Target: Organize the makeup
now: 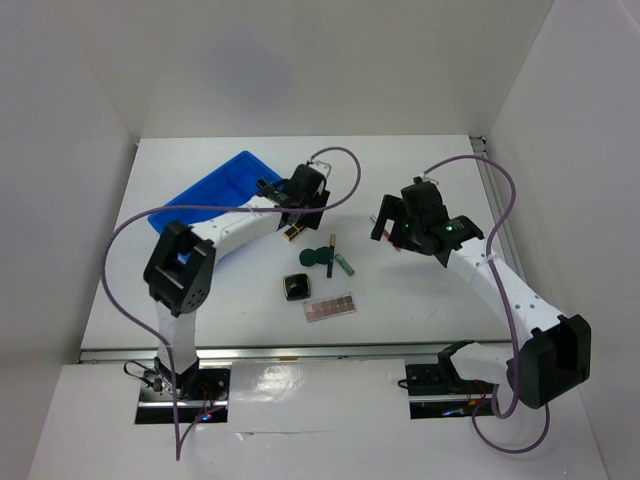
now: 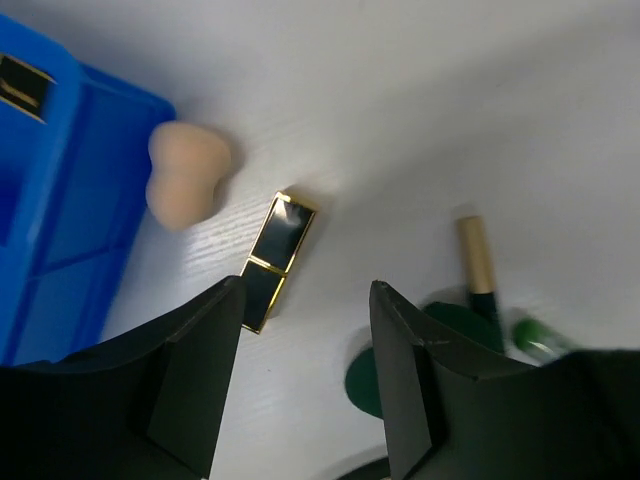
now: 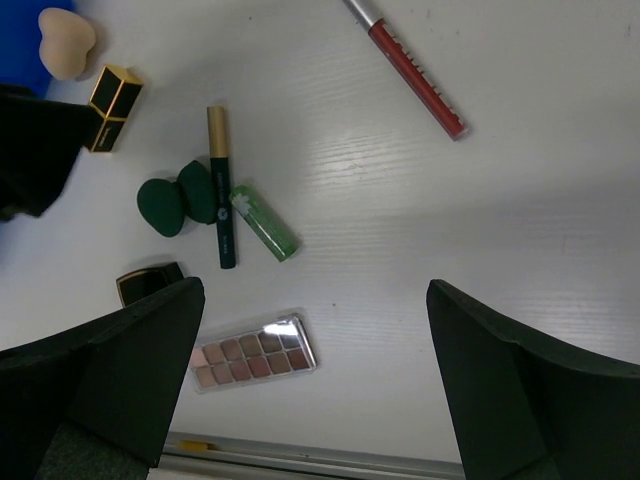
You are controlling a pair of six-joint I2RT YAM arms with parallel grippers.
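My left gripper [image 2: 307, 290] hangs open over bare table with nothing between its fingers. Just beyond its left finger lies a black-gold lipstick tube [image 2: 272, 260], and a beige egg-shaped sponge [image 2: 185, 185] rests beside the blue tray [image 2: 60, 200]. Another black-gold piece [image 2: 20, 85] lies in the tray. My right gripper [image 3: 315, 292] stands wide open above the table, holding nothing. Below it lie a brown-pink eyeshadow palette [image 3: 255, 352], a green tube [image 3: 265, 222], a dark gold-capped pencil [image 3: 220, 190], a dark green sponge [image 3: 178, 200], a dark square compact [image 3: 150, 283] and a red pencil [image 3: 415, 75].
The blue tray [image 1: 215, 190] sits tilted at the back left of the white table. Most loose makeup is clustered mid-table between the arms, round the palette [image 1: 331, 308] and compact [image 1: 296, 288]. White walls close in both sides. A metal rail [image 3: 300, 455] runs along the near table edge.
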